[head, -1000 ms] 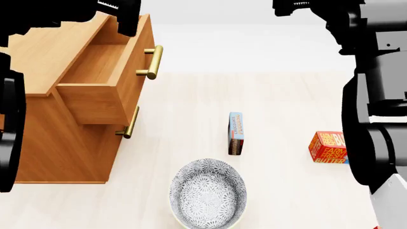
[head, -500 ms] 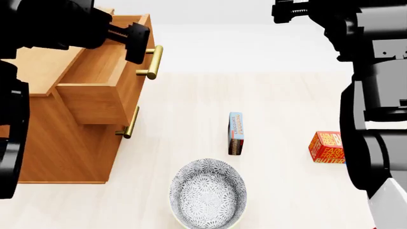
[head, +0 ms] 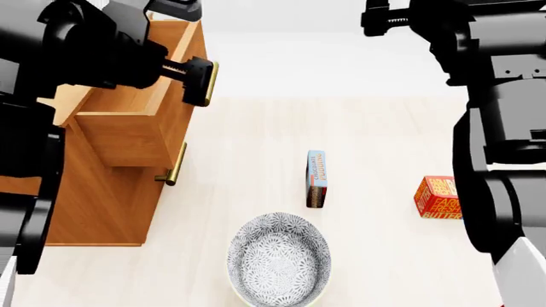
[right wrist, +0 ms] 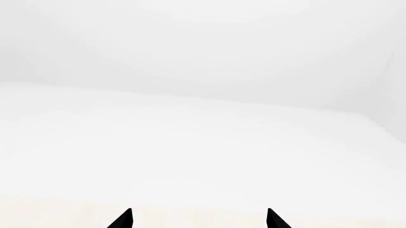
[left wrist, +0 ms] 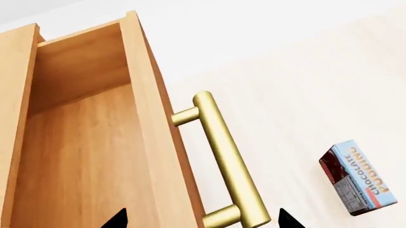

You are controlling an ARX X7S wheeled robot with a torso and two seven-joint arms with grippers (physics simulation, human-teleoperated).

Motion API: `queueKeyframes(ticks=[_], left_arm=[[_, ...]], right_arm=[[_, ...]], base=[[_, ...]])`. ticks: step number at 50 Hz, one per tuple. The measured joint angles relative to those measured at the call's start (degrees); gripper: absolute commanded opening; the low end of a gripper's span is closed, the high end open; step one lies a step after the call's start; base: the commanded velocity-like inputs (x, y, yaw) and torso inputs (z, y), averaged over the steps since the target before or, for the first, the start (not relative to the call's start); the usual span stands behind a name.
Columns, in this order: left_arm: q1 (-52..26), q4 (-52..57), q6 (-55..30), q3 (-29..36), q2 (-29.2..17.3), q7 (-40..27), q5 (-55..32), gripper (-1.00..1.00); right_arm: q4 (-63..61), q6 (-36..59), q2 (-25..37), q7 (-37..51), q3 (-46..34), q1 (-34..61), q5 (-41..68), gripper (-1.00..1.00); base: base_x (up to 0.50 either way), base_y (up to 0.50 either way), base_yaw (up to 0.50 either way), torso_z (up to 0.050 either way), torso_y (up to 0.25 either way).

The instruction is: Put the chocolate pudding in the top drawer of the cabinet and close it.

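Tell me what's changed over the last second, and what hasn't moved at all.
The left arm has swung down and rightward over the open top drawer, bringing the left gripper beside the drawer's brass handle, jaws spread wide and holding nothing. The right gripper stayed raised and open. The chocolate pudding, butter box, patterned bowl and cabinet stayed put.

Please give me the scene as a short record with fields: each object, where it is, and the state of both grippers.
cabinet: left side of the floor
top drawer: pulled open, nothing visible inside
drawer handle: brass bar, between the left fingertips, not gripped
pudding: on the floor, standing on a narrow side, right of the cabinet
bowl: patterned, on the floor nearer the robot than the pudding
butter box: on the floor, right of the pudding
left gripper: open, at the drawer front
right gripper: open, raised, holds nothing
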Motion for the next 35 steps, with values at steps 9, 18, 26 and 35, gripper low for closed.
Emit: queueKeyframes(ticks=[9,18,26,35], left_arm=[[1.0,-1.76,1.34,-0.19,0.34,-0.41,0.01,1.0],[1.94,-2.26,1.98,-0.46,0.47,-0.89,-0.42,1.0],[2.29,-2.09,2.28,-0.84,0.45,-1.27,-1.0,1.0],[2.69,-1.46,2.28,-1.19,0.47,-1.7,-1.22,1.0]], right_arm=[[0.63,-0.32,-0.12,0.0,-0.28,0.18,0.05,1.0],[-0.96,0.74,0.13,0.04,-0.43,-0.37,0.22,1.0],[-1.73,1.2,0.31,0.11,-0.52,-0.72,0.34,1.0],[-1.86,1.28,0.34,0.15,-0.65,-0.8,0.43,1.0]], base=[[0.0,0.0,0.0,0.0,0.0],[0.0,0.0,0.0,0.0,0.0],[0.0,0.0,0.0,0.0,0.0],[0.0,0.0,0.0,0.0,-0.002]])
